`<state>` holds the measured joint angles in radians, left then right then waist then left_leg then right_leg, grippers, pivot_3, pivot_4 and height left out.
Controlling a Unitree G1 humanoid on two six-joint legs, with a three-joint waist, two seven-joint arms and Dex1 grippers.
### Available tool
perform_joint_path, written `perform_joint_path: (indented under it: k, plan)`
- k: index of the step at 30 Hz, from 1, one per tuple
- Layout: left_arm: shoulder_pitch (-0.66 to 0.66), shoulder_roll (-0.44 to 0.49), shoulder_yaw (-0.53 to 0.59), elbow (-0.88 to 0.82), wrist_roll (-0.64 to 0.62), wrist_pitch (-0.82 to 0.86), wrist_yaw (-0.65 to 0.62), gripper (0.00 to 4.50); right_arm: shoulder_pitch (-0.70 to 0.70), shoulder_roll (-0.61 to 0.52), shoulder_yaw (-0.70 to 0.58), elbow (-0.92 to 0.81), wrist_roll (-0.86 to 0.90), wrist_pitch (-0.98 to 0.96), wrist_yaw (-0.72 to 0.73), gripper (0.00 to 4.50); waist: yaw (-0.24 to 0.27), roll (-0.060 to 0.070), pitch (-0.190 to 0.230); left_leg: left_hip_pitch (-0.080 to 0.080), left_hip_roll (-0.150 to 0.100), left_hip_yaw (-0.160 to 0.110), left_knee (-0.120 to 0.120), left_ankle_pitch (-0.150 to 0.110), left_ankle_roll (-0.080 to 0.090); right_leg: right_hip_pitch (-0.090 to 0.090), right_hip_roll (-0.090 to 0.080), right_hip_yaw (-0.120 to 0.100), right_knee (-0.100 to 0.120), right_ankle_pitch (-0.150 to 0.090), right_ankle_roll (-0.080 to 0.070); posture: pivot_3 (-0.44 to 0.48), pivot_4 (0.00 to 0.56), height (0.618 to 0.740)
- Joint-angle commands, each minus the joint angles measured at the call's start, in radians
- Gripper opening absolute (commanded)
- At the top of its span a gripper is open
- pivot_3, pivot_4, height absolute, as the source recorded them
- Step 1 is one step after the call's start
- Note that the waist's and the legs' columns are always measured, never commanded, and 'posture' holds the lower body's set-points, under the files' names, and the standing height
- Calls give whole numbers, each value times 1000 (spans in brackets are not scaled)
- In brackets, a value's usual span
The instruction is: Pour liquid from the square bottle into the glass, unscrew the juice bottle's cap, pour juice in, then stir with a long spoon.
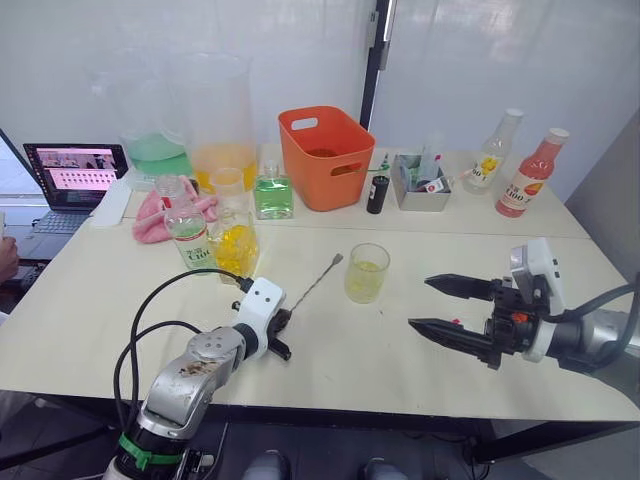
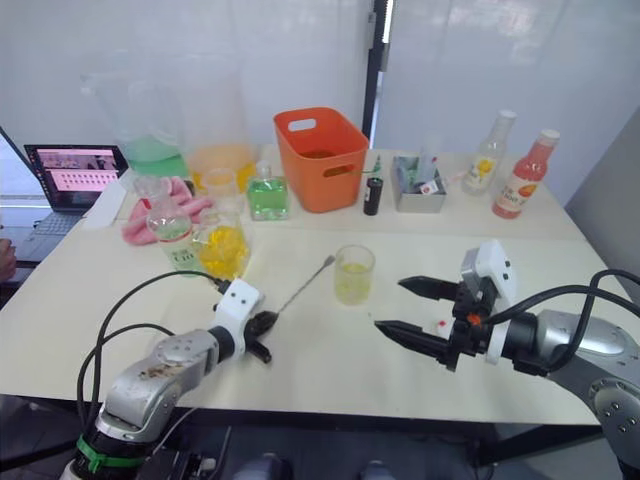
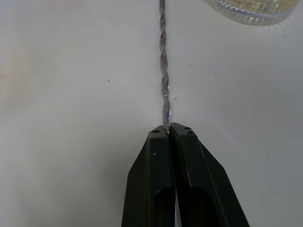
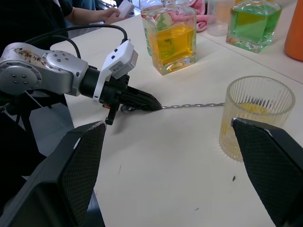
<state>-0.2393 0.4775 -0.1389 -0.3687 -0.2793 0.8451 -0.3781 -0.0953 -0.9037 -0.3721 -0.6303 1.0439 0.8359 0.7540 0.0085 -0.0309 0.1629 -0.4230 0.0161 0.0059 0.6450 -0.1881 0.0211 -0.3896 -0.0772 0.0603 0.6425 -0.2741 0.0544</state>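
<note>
Long spoon (image 3: 164,80) flat on pale table (image 1: 400,350) — seemingly pinched.

The juice bottle (image 1: 187,232), standing just left of the square bottle (image 1: 236,246), carries a green-and-white label that reads "C100". Far to the right of the orange basket (image 1: 325,157), the pink-liquid bottle (image 1: 531,174) and the yellow-label bottle (image 1: 493,154) bear similar labels; the lettering seems to end in "00", but cannot be read surely.
</note>
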Motion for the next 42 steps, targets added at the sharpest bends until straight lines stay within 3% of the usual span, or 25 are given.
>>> perform_joint_path:
  k: [1,4,9,12,16,24,29,30,36,42]
  plan:
    - [17,87,115,-3,-38,-125,-136,9,5,7,-20,-29,9,-23,-14,4500,-7,0,0,0,0,0,-1,0,0,0,0,0,0,0,0,0,150,739]
    - [38,184,218,19,-105,-196,-284,9,3,16,-5,-27,-5,-29,-19,4500,-9,0,0,0,2,0,-1,0,0,-1,0,0,0,0,-1,0,150,739]
    - [74,321,291,104,-150,-323,-522,9,-6,26,15,-21,-20,-39,-26,4500,-7,0,0,-1,2,1,-1,0,0,-1,-3,0,-1,0,-1,0,150,739]
    - [111,408,298,197,-148,-432,-697,9,-19,28,24,-15,-23,-41,-28,4500,-9,1,1,-1,2,1,-2,0,0,-2,-4,0,-2,-1,-2,0,150,739]
    - [116,458,266,293,-125,-561,-849,9,-32,26,37,-5,-26,-43,-27,4500,-7,1,1,-2,2,2,-3,0,0,-4,-11,-3,-2,-4,-8,0,150,739]
    - [24,382,95,519,93,-815,-841,9,-49,34,46,-8,-17,-33,-47,4500,1,1,1,-5,1,2,-3,0,0,-5,-20,-4,-3,-2,-4,0,150,739]
    - [3,391,72,538,86,-793,-894,9,-62,30,46,-5,-14,-29,-54,4500,3,4,0,-6,1,1,-3,0,0,-5,-23,-9,-3,-1,-3,0,150,739]
    - [-4,395,79,532,76,-776,-899,646,-64,32,49,-5,-15,-29,-57,4500,2,4,0,-6,1,1,-3,0,0,-4,-23,-10,-3,-1,-3,0,150,739]
    - [-70,441,95,431,17,-556,-935,2491,-58,48,62,-14,-17,-38,-77,4500,0,3,0,-7,1,0,-3,0,0,-4,-19,-16,-2,-1,-3,0,150,739]
    - [-109,480,20,353,89,-461,-927,2491,-48,60,54,-30,-10,-39,-97,4500,-2,3,0,-7,1,1,-3,0,1,-4,-15,-16,-2,-2,-2,0,150,739]
